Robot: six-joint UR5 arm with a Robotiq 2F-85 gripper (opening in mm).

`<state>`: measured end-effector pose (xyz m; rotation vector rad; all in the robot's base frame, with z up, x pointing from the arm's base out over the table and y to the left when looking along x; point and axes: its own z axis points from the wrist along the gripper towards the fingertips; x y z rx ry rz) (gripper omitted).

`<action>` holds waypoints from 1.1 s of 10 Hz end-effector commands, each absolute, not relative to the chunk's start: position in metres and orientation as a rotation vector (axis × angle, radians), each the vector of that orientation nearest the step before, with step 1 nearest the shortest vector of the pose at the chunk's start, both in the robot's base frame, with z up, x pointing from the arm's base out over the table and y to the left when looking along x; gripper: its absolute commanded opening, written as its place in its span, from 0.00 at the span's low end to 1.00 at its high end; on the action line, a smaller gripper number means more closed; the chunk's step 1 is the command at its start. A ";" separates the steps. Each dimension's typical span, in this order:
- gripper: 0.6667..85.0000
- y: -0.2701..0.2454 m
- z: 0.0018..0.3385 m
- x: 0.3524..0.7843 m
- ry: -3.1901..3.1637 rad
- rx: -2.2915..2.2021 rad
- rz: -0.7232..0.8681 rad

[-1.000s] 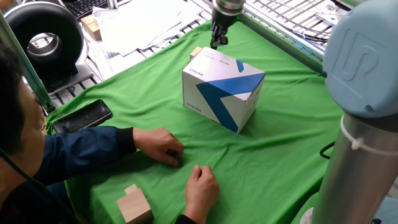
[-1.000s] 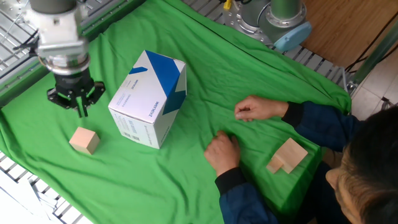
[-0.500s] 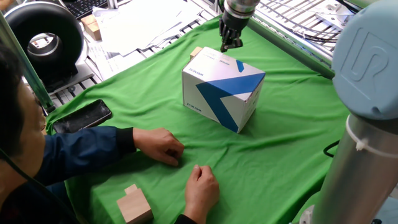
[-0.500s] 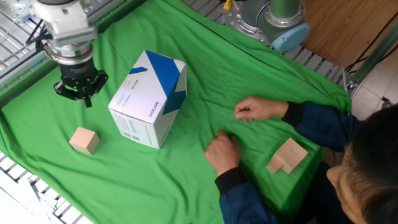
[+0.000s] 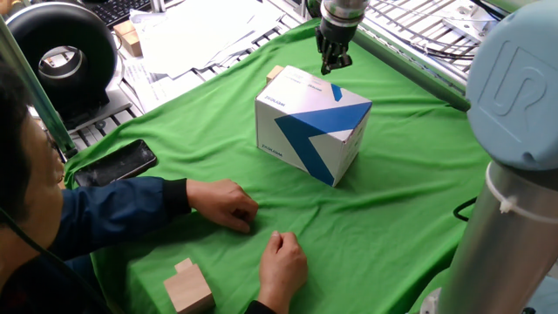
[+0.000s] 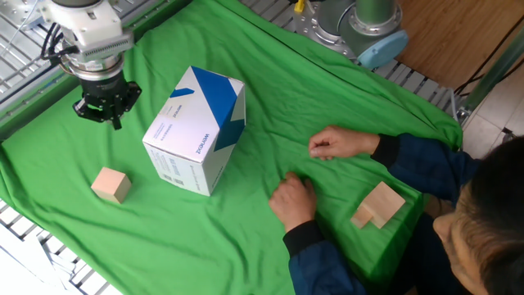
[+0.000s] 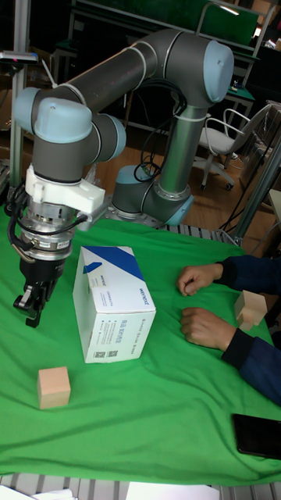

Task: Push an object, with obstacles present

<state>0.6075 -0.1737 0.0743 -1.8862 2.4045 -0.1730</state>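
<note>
Apparently closed jaws, holding nothing

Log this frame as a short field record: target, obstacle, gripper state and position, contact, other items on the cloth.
target: small wooden cube, sitting free on the green cloth
obstacle: white box with blue graphics, beside the cube
gripper: gripper, fingers closed together, empty, pointing down
gripper position: on the cube's side of the box, nearer the arm's base than the cube
contact: none with cube or box
other items: stepped wooden block, black phone, a person's two hands resting on the cloth
</note>
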 end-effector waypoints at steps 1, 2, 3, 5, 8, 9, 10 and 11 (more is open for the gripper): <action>0.07 -0.170 0.076 0.614 2.311 -1.952 -0.177; 0.23 -0.164 0.076 0.620 2.243 -2.012 -0.123; 0.44 -0.166 0.072 0.634 2.171 -2.076 -0.063; 0.45 -0.182 0.066 0.650 2.183 -2.082 -0.155; 0.43 -0.182 0.053 0.668 2.178 -2.089 -0.181; 0.42 -0.180 0.048 0.673 2.173 -2.089 -0.181; 0.42 -0.175 0.045 0.681 2.152 -2.101 -0.183; 0.42 -0.170 0.042 0.688 2.134 -2.119 -0.187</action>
